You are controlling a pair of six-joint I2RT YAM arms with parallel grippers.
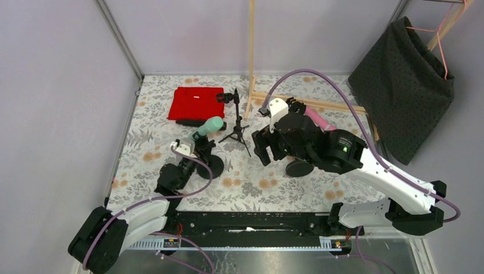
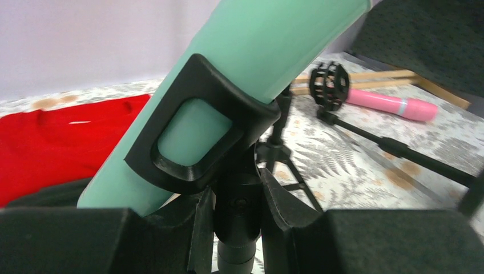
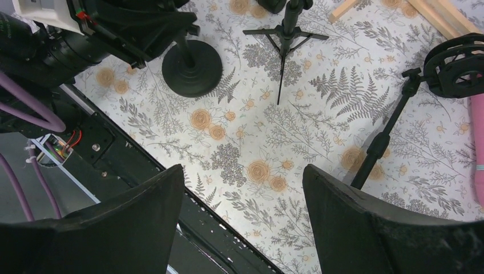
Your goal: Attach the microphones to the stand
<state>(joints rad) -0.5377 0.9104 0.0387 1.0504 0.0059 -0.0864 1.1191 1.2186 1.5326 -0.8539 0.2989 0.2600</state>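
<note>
left hand (image 2: 240, 240): was closed, it seemed, on the stand post (image 2: 235, 197) under the clipped mint green microphone (image 2: 268, 45) | right hand (image 3: 242, 188): stood wide open, held nothing, above the bench (image 3: 251, 142)

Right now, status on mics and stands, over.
Left fingers closed on black round-footed stand. Mint green stick microphone in its clip. Right fingers open. Pink stick microphone at black ring mount, seating unclear.
</note>
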